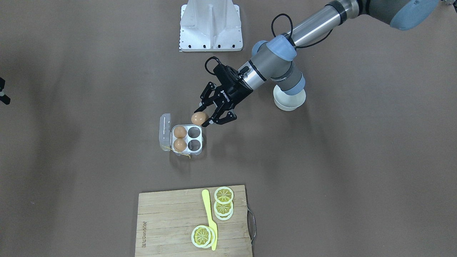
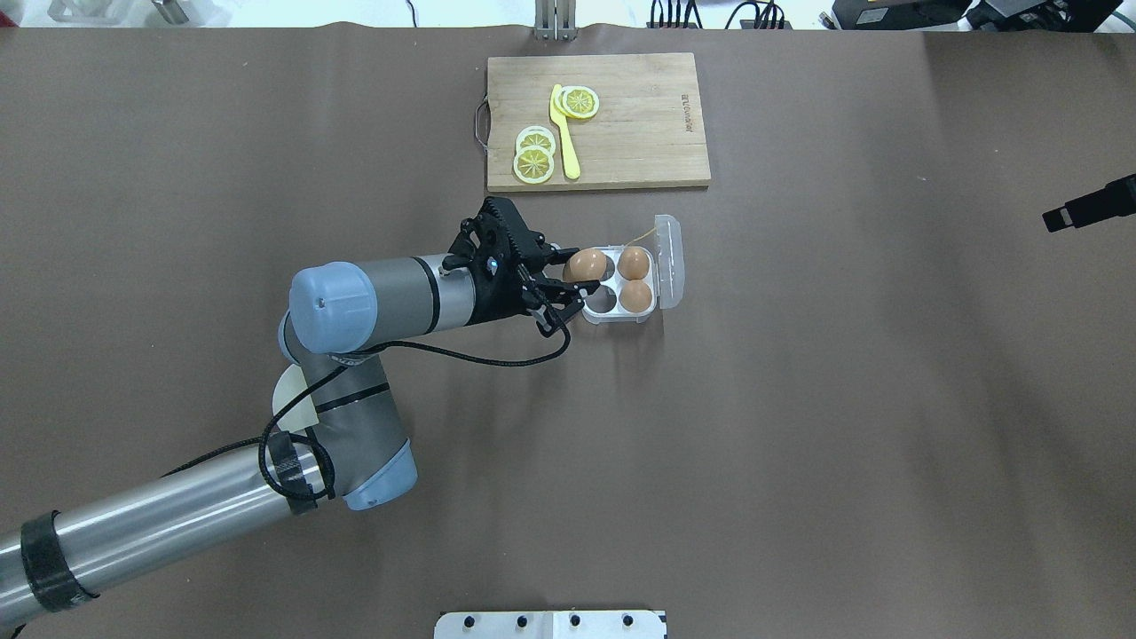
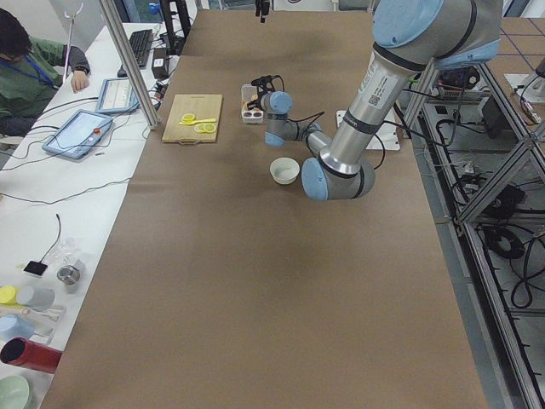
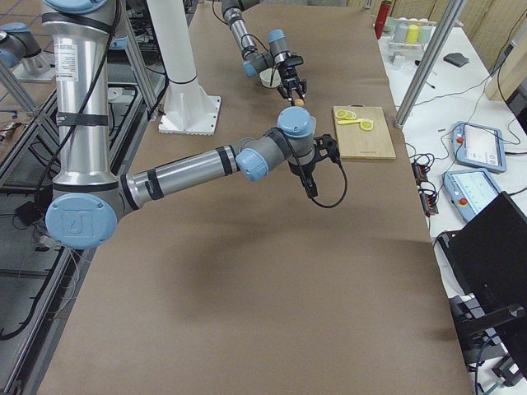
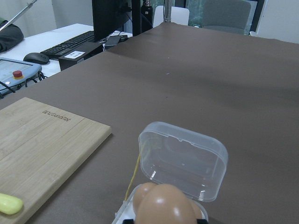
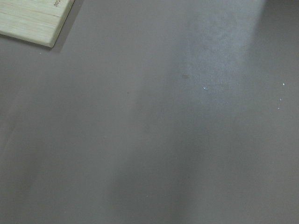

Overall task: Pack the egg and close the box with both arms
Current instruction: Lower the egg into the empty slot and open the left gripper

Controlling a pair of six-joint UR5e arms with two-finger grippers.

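My left gripper [image 1: 202, 117] is shut on an orange-brown egg [image 1: 199, 118] and holds it just above the box [image 1: 187, 138], at the edge nearest the robot. In the overhead view the held egg [image 2: 586, 264] hangs over a cell of the box [image 2: 621, 318]. Two more eggs [image 1: 179, 132] [image 1: 179, 144] sit in the cells by the open clear lid [image 1: 164, 131]. The other cells look empty. The left wrist view shows the held egg [image 5: 166, 205] before the lid [image 5: 184, 158]. Only my right gripper's black tip [image 2: 1087, 206] shows, far right, well away from the box.
A wooden cutting board [image 2: 639, 142] with lemon slices [image 2: 535, 153] and a yellow knife [image 2: 563, 133] lies beyond the box. A round white bowl [image 1: 289, 101] sits under the left arm's wrist. The white robot base [image 1: 211, 25] stands at the table's robot side.
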